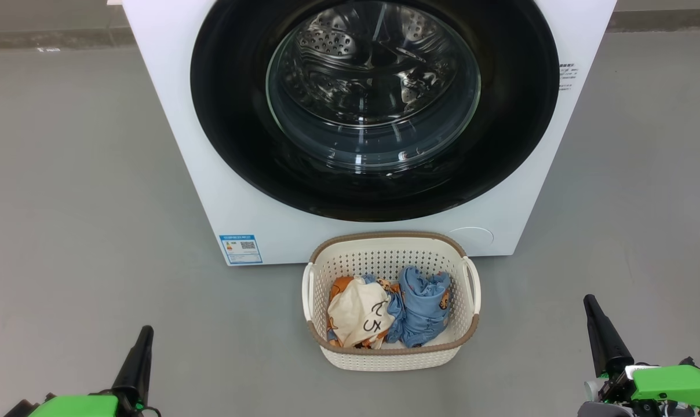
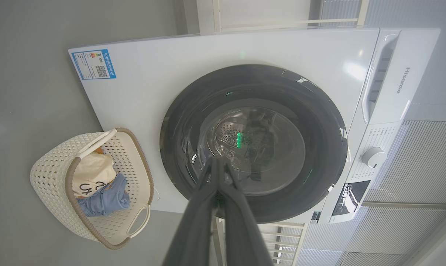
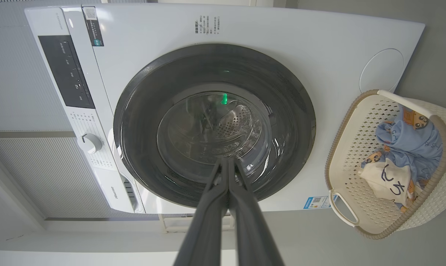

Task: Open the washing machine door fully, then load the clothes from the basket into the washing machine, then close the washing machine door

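- The door (image 1: 373, 98) is closed flush against the washer (image 1: 164, 116), straight ahead of you and higher than the basket (image 1: 385, 359). It has a wide glossy black rim and a bulging clear glass centre, with the steel drum (image 1: 350, 46) visible through it.
- Handling the door: judge it rigid, fairly heavy and hinged. The gloss rim looks slick, so your fingers may slide. No handle or recess is clear in any view, so find the rim's edge before you pull. Keep off the glass.
- The clothes (image 1: 385, 315) lie bunched in the basket: cream piece (image 1: 356, 315) with black marks on the left, blue piece (image 1: 422, 304) touching it on the right. They look soft, light and limp, so expect them to drape and drag on each other. Pinch a raised fold on top, not the bottom layer.
- The basket sits on the grey floor (image 1: 66, 231), just in front of the washer. It is perforated cream plastic with a brown woven-look rim and a loop handle on each side. It is likely light and may skid or tip if a garment catches.
- Your left gripper (image 1: 146, 333) has its fingers pressed together with nothing held. It is low left, well apart from the basket.
- Your right gripper (image 1: 589, 301) also has its fingers together and is empty. It is low right, well apart from the basket.
- Step in hand, as a judgement: the door is not yet opened and nothing is loaded.
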Motion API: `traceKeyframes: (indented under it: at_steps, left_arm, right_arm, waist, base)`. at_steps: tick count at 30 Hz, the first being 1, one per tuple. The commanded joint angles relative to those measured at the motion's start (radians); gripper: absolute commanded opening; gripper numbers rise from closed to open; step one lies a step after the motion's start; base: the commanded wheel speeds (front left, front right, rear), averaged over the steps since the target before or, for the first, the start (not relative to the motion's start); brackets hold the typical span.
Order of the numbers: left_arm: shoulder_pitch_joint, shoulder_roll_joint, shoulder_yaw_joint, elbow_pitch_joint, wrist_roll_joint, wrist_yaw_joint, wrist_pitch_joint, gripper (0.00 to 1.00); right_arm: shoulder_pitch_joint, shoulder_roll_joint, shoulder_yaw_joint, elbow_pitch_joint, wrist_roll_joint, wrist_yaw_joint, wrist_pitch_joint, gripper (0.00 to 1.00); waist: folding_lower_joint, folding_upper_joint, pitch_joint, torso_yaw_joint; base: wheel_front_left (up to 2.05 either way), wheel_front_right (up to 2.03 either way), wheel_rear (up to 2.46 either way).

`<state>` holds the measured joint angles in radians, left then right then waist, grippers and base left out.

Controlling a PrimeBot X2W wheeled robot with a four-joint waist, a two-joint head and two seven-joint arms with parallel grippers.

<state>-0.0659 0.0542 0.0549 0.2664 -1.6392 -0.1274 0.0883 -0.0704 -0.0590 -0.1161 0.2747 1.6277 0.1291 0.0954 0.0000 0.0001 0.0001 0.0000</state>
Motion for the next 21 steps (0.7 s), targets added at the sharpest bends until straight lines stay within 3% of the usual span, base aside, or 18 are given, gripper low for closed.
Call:
traceKeyframes:
  at_steps: [1, 21]
  left_arm:
    - [-0.048, 0.014, 0.036, -0.016, 0.011, -0.003, 0.006, 0.0]
    - [-0.048, 0.012, 0.038, -0.016, 0.013, -0.003, 0.008, 0.0]
  right_arm:
    - [-0.044, -0.003, 0.017, -0.024, -0.006, 0.002, 0.006, 0.0]
    - [-0.044, -0.002, 0.015, -0.024, -0.008, 0.002, 0.007, 0.0]
  waist:
    - [0.0, -0.0001, 0.0, 0.0]
    - [0.0, -0.0001, 0.0, 0.0]
  base:
    - [0.0, 0.0, 0.0]
    - [0.0, 0.0, 0.0]
